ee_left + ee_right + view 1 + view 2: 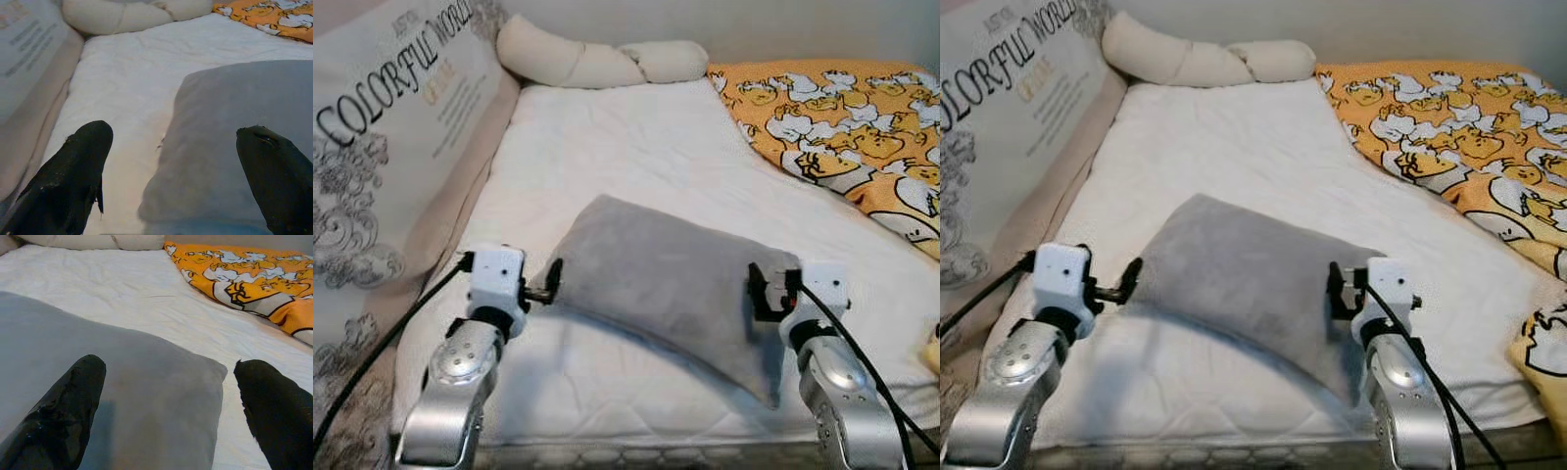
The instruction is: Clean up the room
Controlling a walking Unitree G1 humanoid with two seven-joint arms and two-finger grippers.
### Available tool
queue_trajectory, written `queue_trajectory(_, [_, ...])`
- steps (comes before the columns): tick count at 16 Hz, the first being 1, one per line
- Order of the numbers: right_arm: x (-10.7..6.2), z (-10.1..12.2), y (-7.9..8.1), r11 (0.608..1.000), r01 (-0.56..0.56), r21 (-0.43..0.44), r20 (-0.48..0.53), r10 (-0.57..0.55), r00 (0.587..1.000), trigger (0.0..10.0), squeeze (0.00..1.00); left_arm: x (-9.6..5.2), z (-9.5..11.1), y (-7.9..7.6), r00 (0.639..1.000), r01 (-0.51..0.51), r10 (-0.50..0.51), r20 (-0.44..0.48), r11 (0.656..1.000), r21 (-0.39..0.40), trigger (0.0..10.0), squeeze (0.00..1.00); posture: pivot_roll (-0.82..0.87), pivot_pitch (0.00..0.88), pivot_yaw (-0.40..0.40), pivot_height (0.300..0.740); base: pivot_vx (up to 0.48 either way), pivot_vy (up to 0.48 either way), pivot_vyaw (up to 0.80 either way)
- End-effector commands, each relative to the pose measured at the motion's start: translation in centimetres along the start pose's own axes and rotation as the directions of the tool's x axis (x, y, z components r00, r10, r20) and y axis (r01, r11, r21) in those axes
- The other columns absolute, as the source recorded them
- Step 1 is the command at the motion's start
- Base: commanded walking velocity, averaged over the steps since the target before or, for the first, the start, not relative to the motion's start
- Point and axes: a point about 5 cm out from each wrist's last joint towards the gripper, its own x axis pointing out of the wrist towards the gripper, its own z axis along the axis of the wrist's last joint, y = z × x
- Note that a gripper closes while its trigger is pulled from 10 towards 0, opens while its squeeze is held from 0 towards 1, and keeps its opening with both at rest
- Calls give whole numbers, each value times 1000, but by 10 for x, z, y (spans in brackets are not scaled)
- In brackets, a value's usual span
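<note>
A grey pillow [656,284] lies slantwise on the white mattress [636,147], near its front edge. My left gripper [546,284] is at the pillow's left end, open, and in the left wrist view its fingers [83,161] straddle the pillow's corner [220,147]. At the pillow's right end my right gripper [759,292] is also open. In the right wrist view its two fingers [73,401] are spread wide astride the pillow's right edge. Neither gripper is closed on the pillow.
An orange blanket with duck prints [842,127] is bunched along the mattress's right side. A cream knotted bolster [597,59] lies at the head. A tall printed side panel [391,127] walls off the left. White sheet stretches beyond the pillow.
</note>
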Motion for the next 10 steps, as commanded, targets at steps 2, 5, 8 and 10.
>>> queue_trajectory(2, [7, 2, -34, 990, 136, -42, -14, -137, 991, 10000, 0, 2, 4, -2, 999, 35, -36, 15, 999, 22, 10000, 0, -33, 0, 26, 740, 0, 0, 0])
queue_trajectory(5, [8, -8, -70, 955, 250, -157, -87, -266, 960, 10000, 0, 5, 2, -9, 994, 107, -106, -11, 993, 46, 10000, 0, -34, 0, 28, 740, 0, 0, 0])
queue_trajectory(8, [11, -14, -85, 944, 245, -220, -137, -278, 951, 10000, 0, 3, -3, -15, 979, 202, -200, -42, 978, 52, 10000, 0, -37, 0, 30, 740, 0, 0, 0])
queue_trajectory(10, [14, -29, -85, 957, 153, -246, -238, -213, 948, 10000, 0, -1, -4, -19, 951, 305, -305, -55, 952, -6, 10000, 0, -34, 0, 30, 740, 0, 0, 0])
